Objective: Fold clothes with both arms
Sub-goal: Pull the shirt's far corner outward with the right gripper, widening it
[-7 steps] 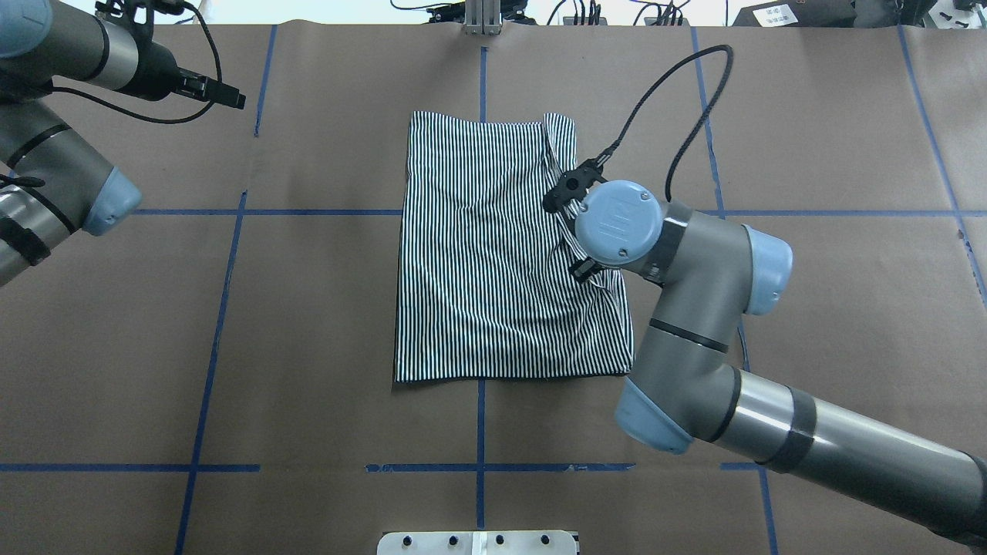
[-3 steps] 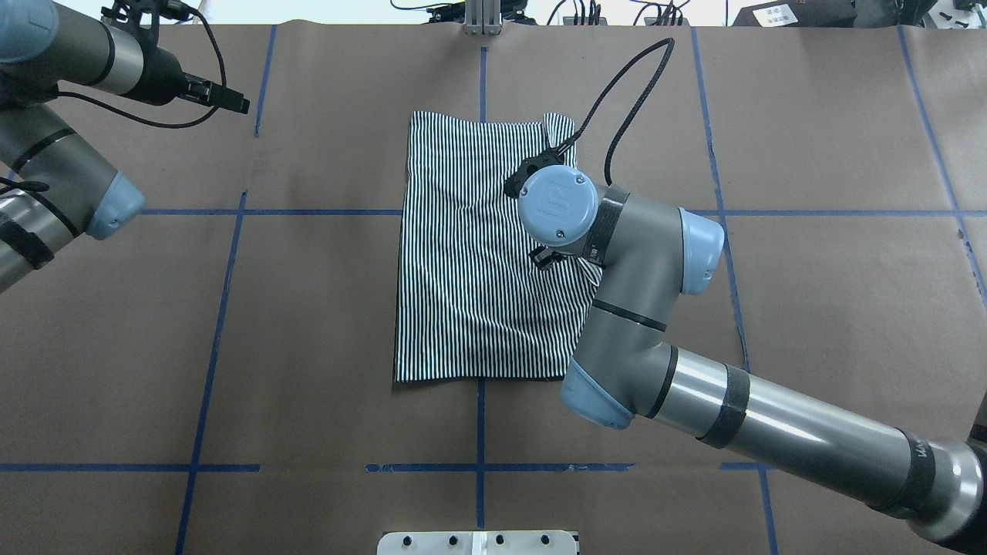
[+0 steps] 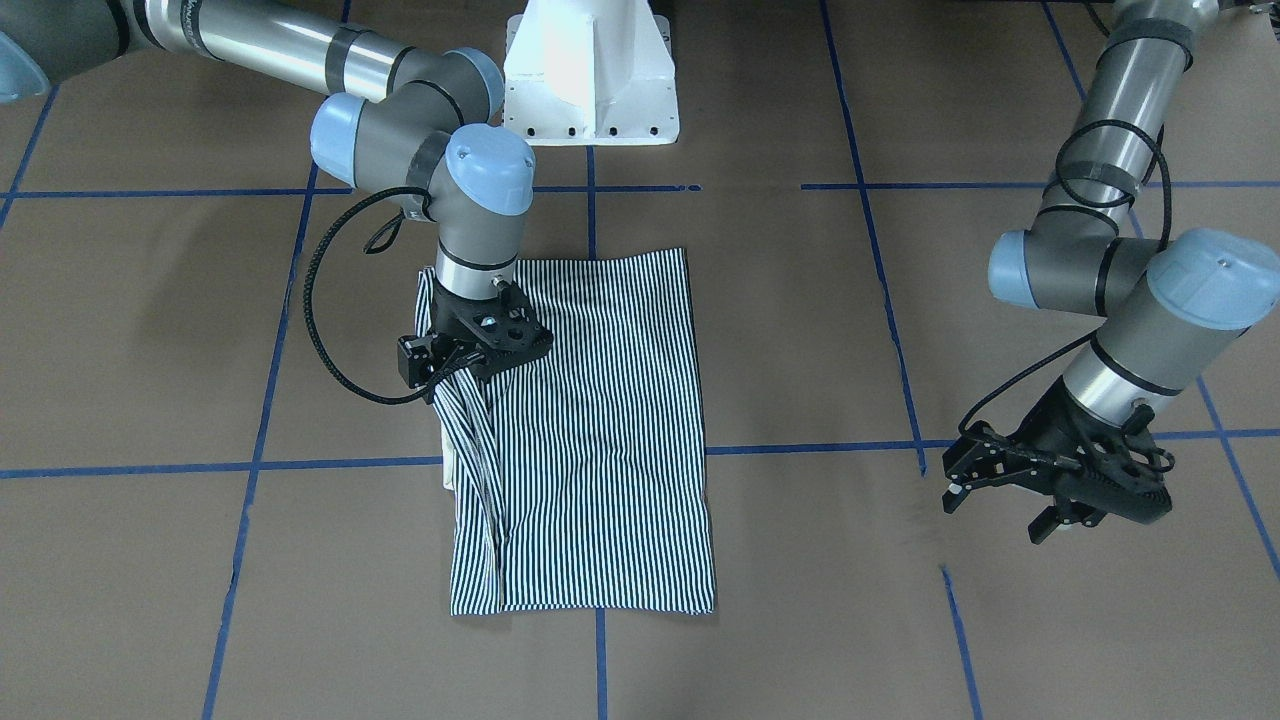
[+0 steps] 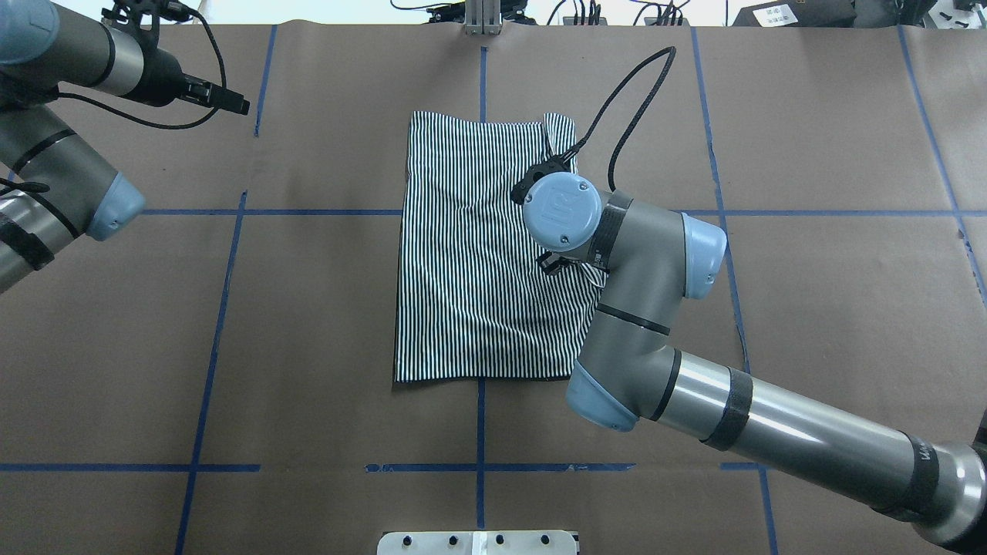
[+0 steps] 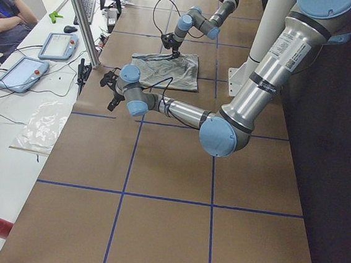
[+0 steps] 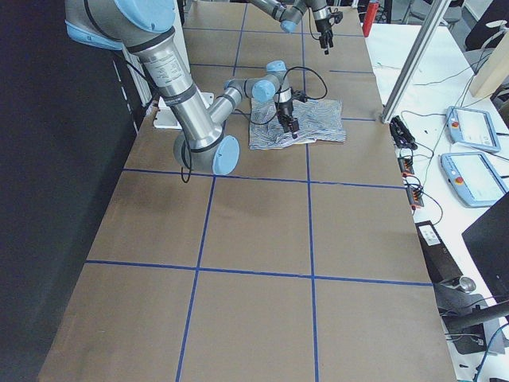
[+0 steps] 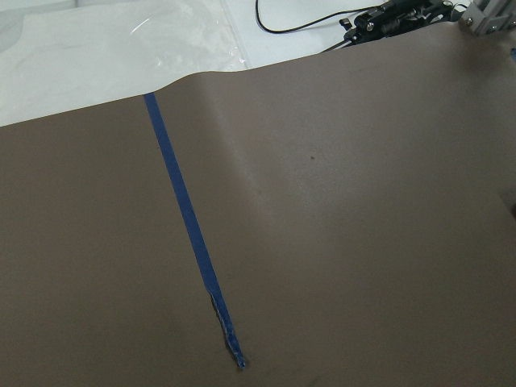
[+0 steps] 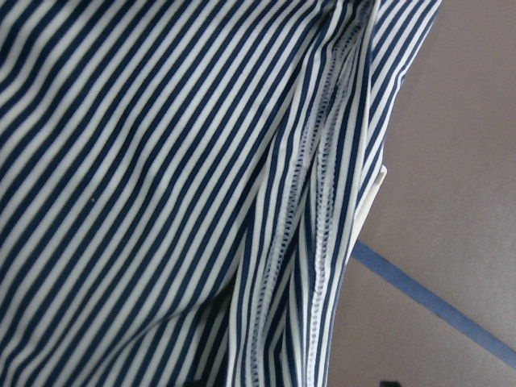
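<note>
The striped polo shirt (image 4: 470, 262) lies as a folded rectangle at the middle of the table (image 4: 308, 308). My right gripper (image 3: 455, 375) is open over its right-hand side, just above a bunched ridge of fabric. In the overhead view the wrist hides the fingers. The right wrist view is filled with stripes and a stitched hem (image 8: 322, 185), with a cream edge (image 8: 375, 193) beside it. My left gripper (image 3: 995, 510) hangs open and holds nothing over bare paper, far off to the shirt's left; it also shows in the overhead view (image 4: 231, 100).
Brown paper with blue tape lines (image 4: 216, 324) covers the table. The white pedestal base (image 3: 590, 70) stands at the robot's side. A bench with tablets (image 5: 22, 73), cables and a clear plastic sheet (image 7: 121, 40) runs along the far edge, where a person sits (image 5: 6, 16).
The right arm has swung toward the shirt's centre, hiding more of the right edge of the shirt, so the right side now looks narrower. The left arm has barely moved.
</note>
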`<state>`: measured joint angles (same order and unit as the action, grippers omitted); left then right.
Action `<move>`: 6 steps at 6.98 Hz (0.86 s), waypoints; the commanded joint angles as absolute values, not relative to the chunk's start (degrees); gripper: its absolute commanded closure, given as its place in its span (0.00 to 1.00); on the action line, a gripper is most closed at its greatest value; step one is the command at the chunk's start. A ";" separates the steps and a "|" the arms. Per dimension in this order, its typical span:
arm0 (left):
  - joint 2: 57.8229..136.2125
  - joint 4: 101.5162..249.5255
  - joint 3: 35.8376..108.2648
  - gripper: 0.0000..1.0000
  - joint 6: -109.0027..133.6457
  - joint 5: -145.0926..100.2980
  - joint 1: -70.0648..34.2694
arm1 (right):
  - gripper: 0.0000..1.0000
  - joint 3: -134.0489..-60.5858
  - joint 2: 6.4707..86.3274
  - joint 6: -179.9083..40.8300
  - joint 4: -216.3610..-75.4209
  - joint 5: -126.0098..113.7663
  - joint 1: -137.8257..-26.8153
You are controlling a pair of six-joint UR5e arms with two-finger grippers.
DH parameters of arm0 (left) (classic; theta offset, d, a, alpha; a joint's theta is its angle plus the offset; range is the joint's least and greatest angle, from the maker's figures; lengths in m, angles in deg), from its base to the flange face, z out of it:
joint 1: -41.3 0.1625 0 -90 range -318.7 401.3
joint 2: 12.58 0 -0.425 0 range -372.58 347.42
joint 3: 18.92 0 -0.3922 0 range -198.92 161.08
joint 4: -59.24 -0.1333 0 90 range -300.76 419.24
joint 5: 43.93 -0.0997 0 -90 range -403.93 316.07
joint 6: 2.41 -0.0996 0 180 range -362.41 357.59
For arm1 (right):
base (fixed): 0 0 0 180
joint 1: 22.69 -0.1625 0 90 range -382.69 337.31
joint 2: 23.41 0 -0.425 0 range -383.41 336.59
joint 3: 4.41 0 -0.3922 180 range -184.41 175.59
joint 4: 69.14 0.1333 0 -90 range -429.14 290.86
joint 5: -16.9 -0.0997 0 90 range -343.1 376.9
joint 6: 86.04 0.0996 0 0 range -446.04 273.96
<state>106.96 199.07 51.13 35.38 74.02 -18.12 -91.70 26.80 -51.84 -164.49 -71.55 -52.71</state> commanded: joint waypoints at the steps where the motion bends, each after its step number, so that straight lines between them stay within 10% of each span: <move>1: 106.95 199.08 51.13 0.00 35.38 74.02 -18.12 | 0.21 -91.34 27.30 -51.85 -164.51 -71.43 -52.57; 6: 107.04 199.08 51.22 0.00 35.47 74.02 -18.03 | 0.21 -93.43 31.24 -58.34 -166.44 -71.87 -57.66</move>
<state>106.97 199.08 51.21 35.45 74.02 -18.05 -92.17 29.18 -56.43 -166.33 -71.78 -56.13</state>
